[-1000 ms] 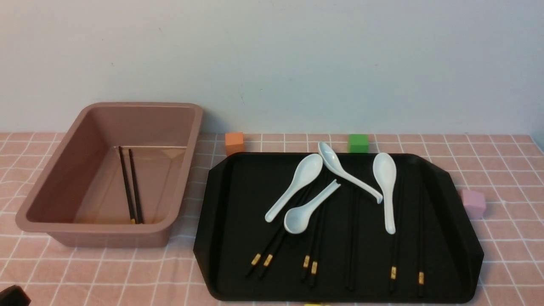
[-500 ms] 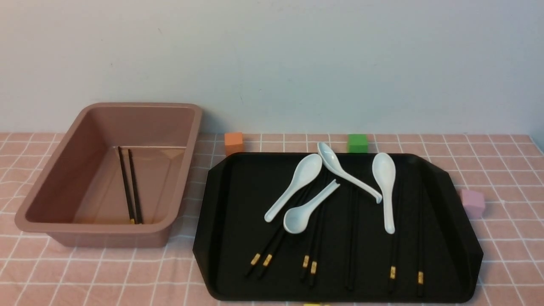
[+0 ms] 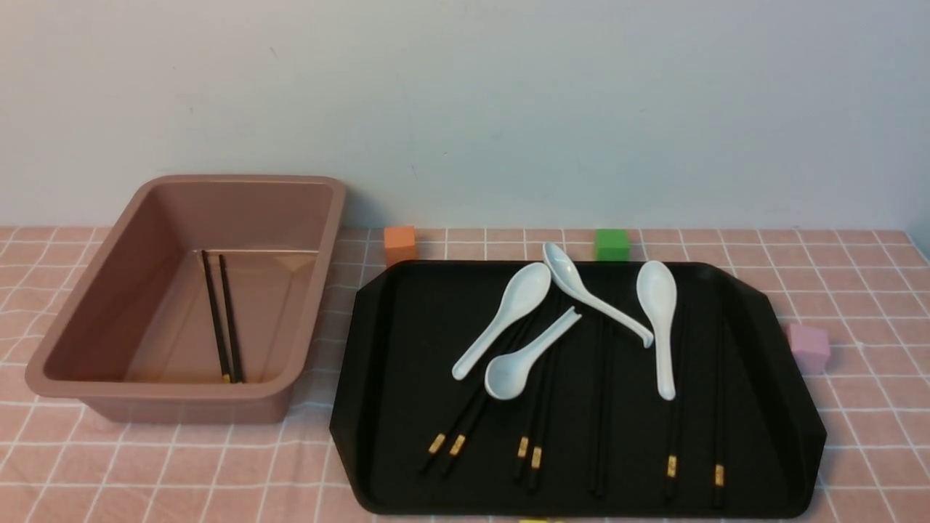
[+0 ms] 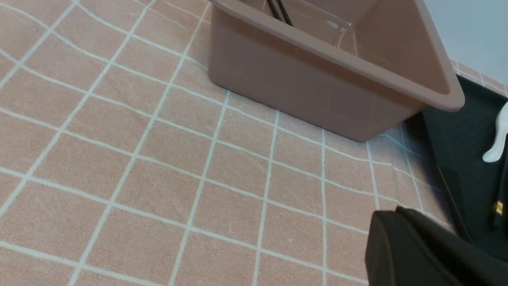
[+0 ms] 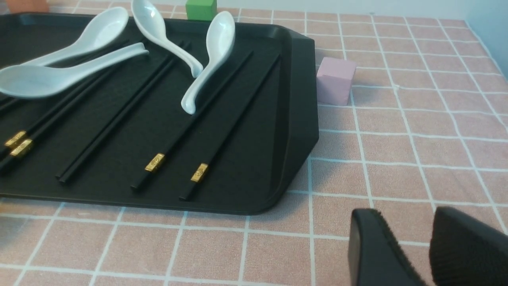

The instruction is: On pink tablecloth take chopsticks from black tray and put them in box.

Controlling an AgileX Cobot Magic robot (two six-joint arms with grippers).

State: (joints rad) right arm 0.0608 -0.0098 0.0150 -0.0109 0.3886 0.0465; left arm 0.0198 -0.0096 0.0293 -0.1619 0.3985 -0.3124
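Not much of the robot shows: right gripper has two chunky matte black fingers with rounded tips and finely ribbed pads. Left gripper is just a smooth black rounded lump.

1. The box sits on the tablecloth toward the tabletop's left edge, with two chopsticks inside.
2. The tray lies just right of it, holding chopsticks under four soup spoons.
3. Two cubes stand behind the tray, toward the far edge.
4. Another cube sits at the tray's right side.
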